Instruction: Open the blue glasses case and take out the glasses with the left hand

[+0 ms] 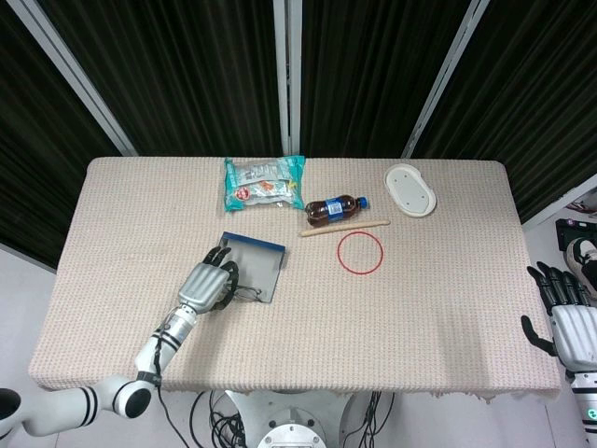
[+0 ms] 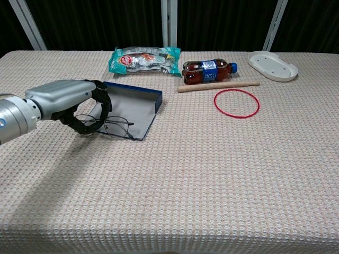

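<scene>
Silver and black, the left hand (image 2: 63, 101) sits low over the near-left part of the table (image 2: 212, 174), fingers (image 2: 103, 100) curled down and closed around the left end of the glasses (image 2: 108, 126). It has hold of them; whether the frame is lifted clear of the cloth is not clear. The wire-rimmed glasses lie across the near edge of the blue glasses case (image 2: 130, 106), which is open and lying flat, its grey lining facing up and its blue rim on the far side. From the head camera, the same hand (image 1: 207, 285) covers most of the glasses (image 1: 244, 297) across the case's near edge.

Off the right end of the table, the right hand (image 1: 564, 313) hangs with fingers apart, holding nothing.

Further back, a red ring (image 2: 236, 102) lies flat, a wooden stick (image 2: 218, 85) just beyond it. Touching the stick's far side is a bottle (image 2: 207, 70) on its side. At the back sit a snack bag (image 2: 144, 59) and, to the right, a white oval lid (image 2: 272, 64).
</scene>
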